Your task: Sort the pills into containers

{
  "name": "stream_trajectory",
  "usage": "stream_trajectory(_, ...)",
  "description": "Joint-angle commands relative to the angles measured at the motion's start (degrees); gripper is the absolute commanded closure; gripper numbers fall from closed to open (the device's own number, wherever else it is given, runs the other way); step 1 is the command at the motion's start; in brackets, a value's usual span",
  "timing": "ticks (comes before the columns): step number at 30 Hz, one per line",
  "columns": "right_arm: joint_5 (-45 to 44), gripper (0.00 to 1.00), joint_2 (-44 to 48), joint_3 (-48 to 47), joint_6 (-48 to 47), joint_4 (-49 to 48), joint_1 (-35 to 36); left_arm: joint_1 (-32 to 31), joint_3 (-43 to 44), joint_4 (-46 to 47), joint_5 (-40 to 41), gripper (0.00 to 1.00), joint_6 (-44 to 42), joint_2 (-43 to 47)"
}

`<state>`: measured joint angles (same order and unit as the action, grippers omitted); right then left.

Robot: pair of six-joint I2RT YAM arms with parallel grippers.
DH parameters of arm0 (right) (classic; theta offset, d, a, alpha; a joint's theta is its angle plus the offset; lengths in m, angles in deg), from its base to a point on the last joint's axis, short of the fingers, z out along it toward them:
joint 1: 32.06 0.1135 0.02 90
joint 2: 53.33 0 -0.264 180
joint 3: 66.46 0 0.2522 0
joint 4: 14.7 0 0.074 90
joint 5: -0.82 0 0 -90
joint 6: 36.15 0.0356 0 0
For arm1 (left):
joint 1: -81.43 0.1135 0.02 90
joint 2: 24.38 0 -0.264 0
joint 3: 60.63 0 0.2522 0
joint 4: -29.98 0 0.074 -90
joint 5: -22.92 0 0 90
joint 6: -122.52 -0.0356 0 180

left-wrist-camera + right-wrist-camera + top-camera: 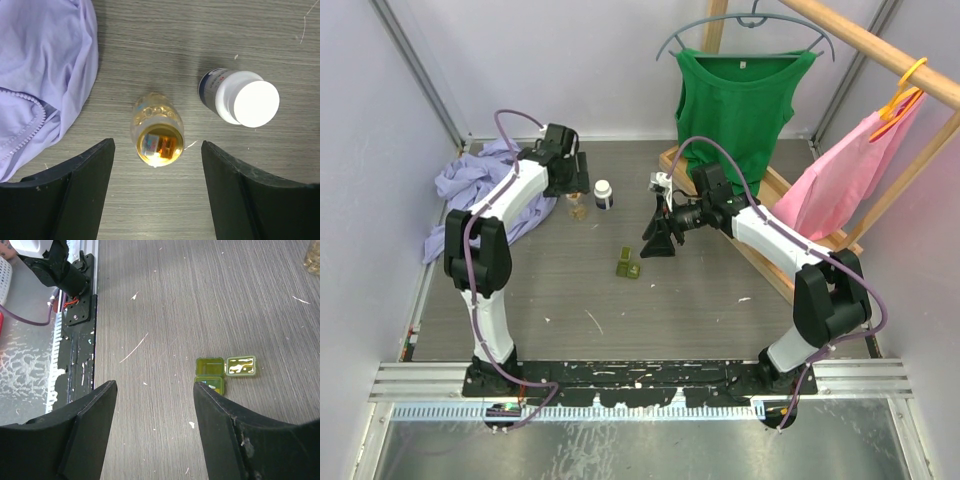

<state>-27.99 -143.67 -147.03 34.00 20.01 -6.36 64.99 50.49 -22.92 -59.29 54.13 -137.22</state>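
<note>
Left wrist view has the left gripper point(156, 150) hanging over a small amber vial point(156, 132) at the centre of the frame. Its jaws stand wide apart, with bare table point(150, 30) showing on each side of the vial, and they hold nothing. Straddling it this way looks like lining up a grasp, probably to tip the contents out. A white-capped bottle point(240, 97) stands to the right, its dark blue label too small to read, and a lavender cloth point(45, 75) fills the upper left. In the right wrist view the right gripper point(155, 387) is partly spread and empty. The olive green container point(224, 371) lies open at centre right, lid flipped aside, apparently ready to receive pills; no writing shows on it
</note>
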Motion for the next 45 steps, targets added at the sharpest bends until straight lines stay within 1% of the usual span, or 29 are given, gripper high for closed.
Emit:
stream_trajectory(1, 1.54, 0.31, 1.84, -0.11, -0.87, -2.05, -0.19, -0.7, 3.27, -1.68, 1.47, 0.29, 0.0, -1.68)
stream_trajectory(3, 1.57, 0.31, 1.84, -0.11, -0.87, -2.1, -0.12, -0.83, 3.82, -2.05, 1.62, 0.3, 0.1, -2.34)
stream_trajectory(6, 1.57, 0.32, 1.84, -0.06, -0.93, -2.1, -0.15, -0.89, 4.02, -2.11, 1.66, 0.38, 0.26, -2.77)
stream_trajectory(9, 1.63, 0.31, 1.69, -0.07, -0.97, -1.99, -0.15, -1.03, 4.23, -2.17, 1.74, 0.43, 0.39, -2.99)
stream_trajectory(13, 1.71, 0.31, 1.76, -0.08, -0.93, -2.01, -0.19, -1.07, 5.11, -2.89, 1.53, 0.43, 0.07, -3.95)
stream_trajectory(15, 1.7, 0.31, 1.75, 0.0, -0.96, -1.97, -0.14, -1.04, 5.61, -3.3, 1.46, 0.51, -0.04, -4.31)
stream_trajectory(17, 1.81, 0.31, 1.69, 0.06, -0.97, -1.97, -0.15, -1.07, 5.73, -3.42, 1.33, 0.61, -0.07, -4.26)
stream_trajectory(19, 1.9, 0.31, 1.66, 0.03, -0.93, -1.93, -0.13, -1.12, 5.66, -3.32, 1.41, 0.68, -0.11, -3.79)
stream_trajectory(21, 2.08, 0.31, 1.66, 0.05, -0.98, -1.89, -0.17, -1.04, 5.49, -3.39, 1.37, 0.79, -0.53, -2.94)
stream_trajectory(22, 2.12, 0.31, 1.66, 0.01, -0.97, -1.89, -0.19, -1.09, 5.28, -3.47, 1.46, 0.87, -0.85, -2.53)
stream_trajectory(24, 2.17, 0.31, 1.73, 0.08, -1.02, -1.91, -0.12, -1.07, 4.51, -3.7, 1.41, 0.98, -1.44, -1.21)
stream_trajectory(25, 2.18, 0.31, 1.75, 0.14, -1.1, -1.93, -0.16, -1.06, 3.87, -3.67, 1.33, 1.0, -1.73, -0.35)
stream_trajectory(27, 2.46, 0.31, 1.75, 0.14, -1.42, -1.68, -0.12, -1.15, 1.73, -3.77, 0.76, 1.0, -2.19, 2.18)
stream_trajectory(30, 3.28, 0.25, 1.83, 0.47, -2.49, -1.29, -0.13, -1.16, -3.61, -2.89, -2.29, 1.0, -2.52, 7.92)
stream_trajectory(33, 4.22, 0.2, 2.51, 1.45, -3.7, -1.77, 0.06, -1.28, -12.09, -0.16, -8.16, 1.0, -2.31, 15.87)
stream_trajectory(35, 5.1, 0.16, 3.22, 2.55, -4.26, -3.08, 0.16, -1.51, -18.48, 2.24, -13.18, 1.0, -1.67, 21.86)
stream_trajectory(38, 9.15, 0.09, 4.46, 5.21, -7.13, -5.9, 0.19, -2.15, -29.85, 8.39, -22.03, 1.0, 0.7, 32.74)
stream_trajectory(39, 12.2, 0.07, 4.82, 6.34, -9.77, -6.03, 0.17, -2.37, -33.3, 10.88, -25.06, 1.0, 2.0, 36.17)
stream_trajectory(40, 14.58, 0.02, 5.16, 7.58, -12.96, -5.79, 0.16, -2.55, -36.73, 13.6, -28.61, 1.0, 3.21, 39.94)
stream_trajectory(41, 16.8, 0.0, 5.56, 8.73, -16.67, -4.97, 0.15, -2.77, -39.97, 16.64, -32.21, 1.0, 4.68, 43.38)
stream_trajectory(42, 18.93, 0.0, 5.88, 9.44, -22.47, -2.18, 0.1, -3.09, -43.24, 20.07, -35.63, 1.0, 6.56, 46.46)
stream_trajectory(44, 21.72, 0.0, 5.7, 8.65, -38.23, 8.88, 0.18, -4.45, -48.71, 26.36, -40.37, 1.0, 11.0, 51.48)
stream_trajectory(45, 22.45, 0.0, 5.12, 7.52, -44.96, 14.63, 0.13, -5.45, -50.71, 28.73, -41.33, 1.0, 13.2, 53.55)
